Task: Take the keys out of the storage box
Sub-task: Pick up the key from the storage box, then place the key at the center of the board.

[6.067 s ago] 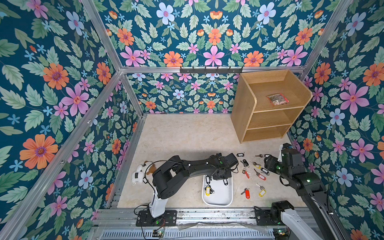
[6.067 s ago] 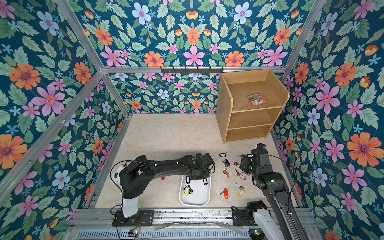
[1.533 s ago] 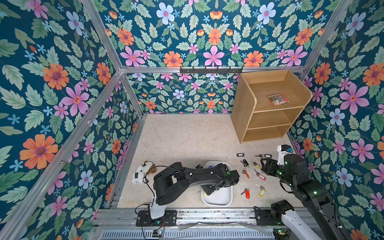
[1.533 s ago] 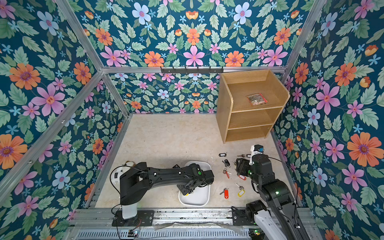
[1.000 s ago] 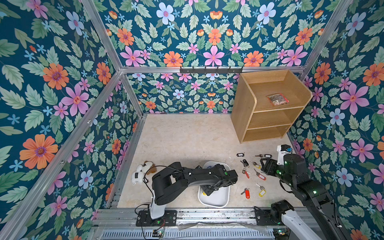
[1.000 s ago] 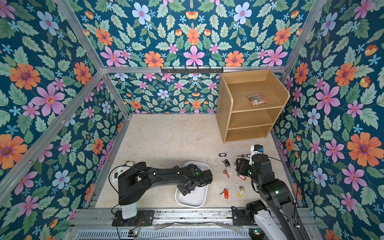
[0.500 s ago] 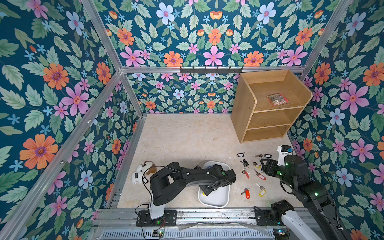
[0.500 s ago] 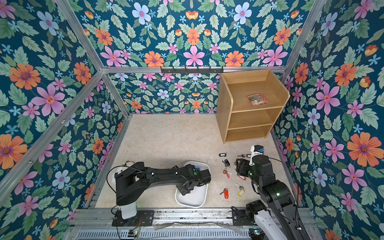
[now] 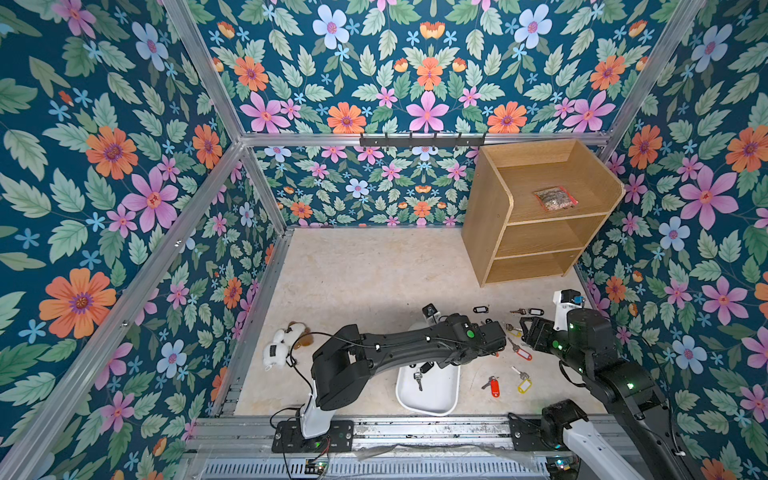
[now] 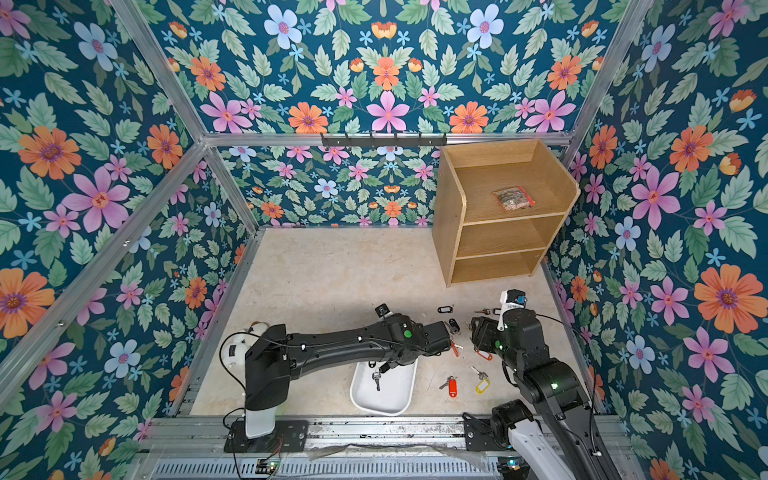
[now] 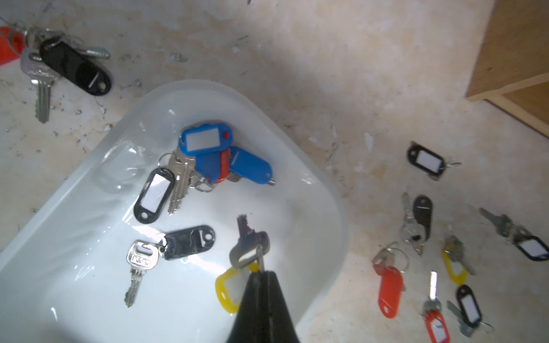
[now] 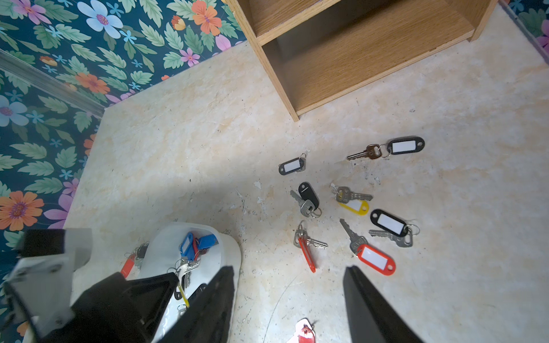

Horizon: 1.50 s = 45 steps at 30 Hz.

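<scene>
Keys point(image 11: 178, 181) lie in a loose cluster on the floor of the storage box point(image 9: 434, 397), with blue tags point(image 11: 205, 141) heaped at its far end and black tags point(image 11: 187, 242) nearer the middle. The left claw point(image 11: 263, 274) is clenched, its tips pinching the ring of the yellow-tagged key point(image 11: 248, 248). The blade points away from the claw, and the yellow tag point(image 11: 227, 292) sits just beside the tips. In the right wrist view the tag seems to dangle above the box floor, though I cannot tell whether it is fully clear.

The next move turns on the side wall. The box lies with its long axis running away from the robot, and the held key hangs over the half nearer the robot's right. The loose keys point(image 12: 353, 205) on the worktop point(image 9: 374, 282) are spread just beyond that right wall. The short way out is therefore sideways across the low long wall, not along the length. The carry probably needs only enough height for the dangling blade to pass the rim without hooking it and dragging the light box.

The right claw point(image 12: 288, 270) hangs released and empty above those loose keys, farther from the box than the left. Only the left arm is over the box. A set-down close to the box would keep the two arms apart.
</scene>
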{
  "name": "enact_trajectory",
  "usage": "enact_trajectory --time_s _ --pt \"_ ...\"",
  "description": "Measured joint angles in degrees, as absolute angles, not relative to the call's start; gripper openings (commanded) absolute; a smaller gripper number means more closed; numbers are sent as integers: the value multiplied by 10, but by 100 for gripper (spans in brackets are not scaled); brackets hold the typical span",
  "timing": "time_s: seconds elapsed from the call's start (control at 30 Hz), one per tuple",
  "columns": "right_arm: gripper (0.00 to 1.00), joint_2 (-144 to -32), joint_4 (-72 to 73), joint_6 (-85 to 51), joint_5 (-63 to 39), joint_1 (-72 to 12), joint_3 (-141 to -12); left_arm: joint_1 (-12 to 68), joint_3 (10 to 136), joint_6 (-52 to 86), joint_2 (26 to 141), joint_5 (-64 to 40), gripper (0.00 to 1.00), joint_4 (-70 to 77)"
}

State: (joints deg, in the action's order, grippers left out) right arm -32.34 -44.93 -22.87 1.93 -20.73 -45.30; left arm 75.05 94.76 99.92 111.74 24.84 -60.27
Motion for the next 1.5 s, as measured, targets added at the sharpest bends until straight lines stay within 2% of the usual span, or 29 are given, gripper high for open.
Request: enact_trajectory --time_s 0.17,0.3,0.4,0.6,0.73,0.93,1.2,1.3,1.4,1.47,1.5 --pt "63 -329 -449 -229 19 -207 -453 752 945 980 1069 292 0 -633" --pt "63 -335 -449 -229 19 -207 -453 715 869 961 974 314 0 -641" --pt "63 -342 -449 -229 20 -207 -453 651 773 927 891 309 0 -626" --pt "63 -349 -450 -230 25 -207 -453 473 602 809 768 246 0 -560" --pt "63 -341 -450 -236 32 -207 -453 382 554 724 762 189 0 -516" --pt "63 -332 -450 -242 39 -207 -453 294 515 630 813 117 0 -435" --pt "63 -331 -450 -242 39 -208 -452 222 523 559 868 82 2 -376" --pt "63 -331 -450 -242 40 -208 -452 212 535 538 887 78 21 -365" --pt "63 -330 -450 -242 42 -207 -452 209 540 523 891 79 55 -361" --pt "63 -327 -450 -242 45 -207 -452 208 546 520 889 81 89 -364" --pt "63 -326 -450 -242 45 -207 -452 207 550 514 886 86 94 -368"
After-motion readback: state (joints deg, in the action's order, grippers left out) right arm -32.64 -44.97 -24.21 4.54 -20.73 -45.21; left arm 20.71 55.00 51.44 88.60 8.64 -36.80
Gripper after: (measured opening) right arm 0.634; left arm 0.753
